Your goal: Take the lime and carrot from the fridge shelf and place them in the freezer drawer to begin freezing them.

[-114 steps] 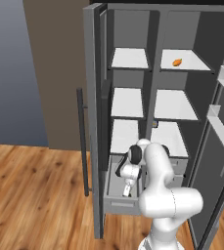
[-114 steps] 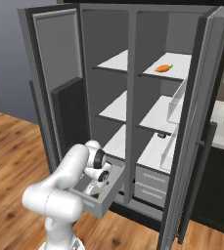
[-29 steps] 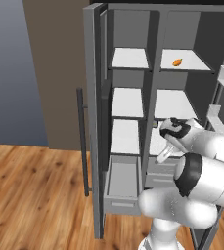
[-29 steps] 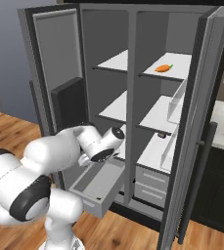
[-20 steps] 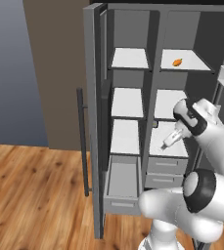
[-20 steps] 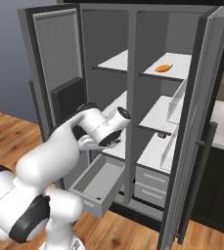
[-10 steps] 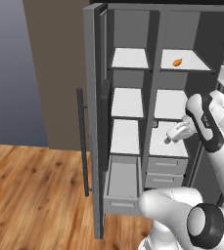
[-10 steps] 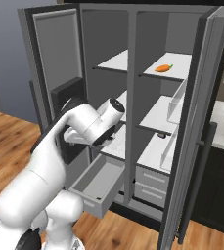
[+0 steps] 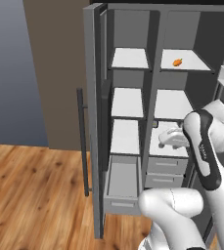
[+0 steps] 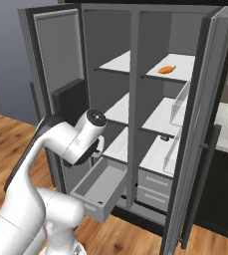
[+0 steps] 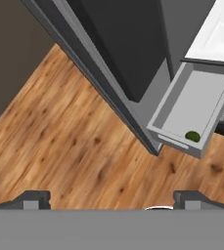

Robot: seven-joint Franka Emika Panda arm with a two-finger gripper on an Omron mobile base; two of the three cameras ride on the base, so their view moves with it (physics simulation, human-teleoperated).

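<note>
In the left base view, the carrot (image 9: 177, 62) lay on the fridge shelf (image 9: 191, 59), the topmost of the right-hand column, high above the arm. The freezer drawer (image 9: 123, 181) stood pulled out at the foot of the left column. The gripper's jaws could be made out here, in front of the lower right shelves. The risk was in the long climb from there: a link could have clipped a shelf edge or the central divider (image 9: 152, 83) on the way up.

In the right base view, the carrot (image 10: 167, 69) sat near the front edge of the fridge shelf (image 10: 181, 65), so a careless approach might have nudged it off the lip. The hand was well above the open freezer drawer (image 10: 99, 188), and the right door (image 10: 197, 124) hemmed in the reach on that side.

In the hand view, the lime (image 11: 192, 135) lay inside the freezer drawer (image 11: 194, 105), close to its front wall. The gripper (image 11: 111, 197) showed its finger tips far apart at the bottom corners, holding nothing. With the carrot so small, the wide jaws could have closed off-centre and squeezed it out.
</note>
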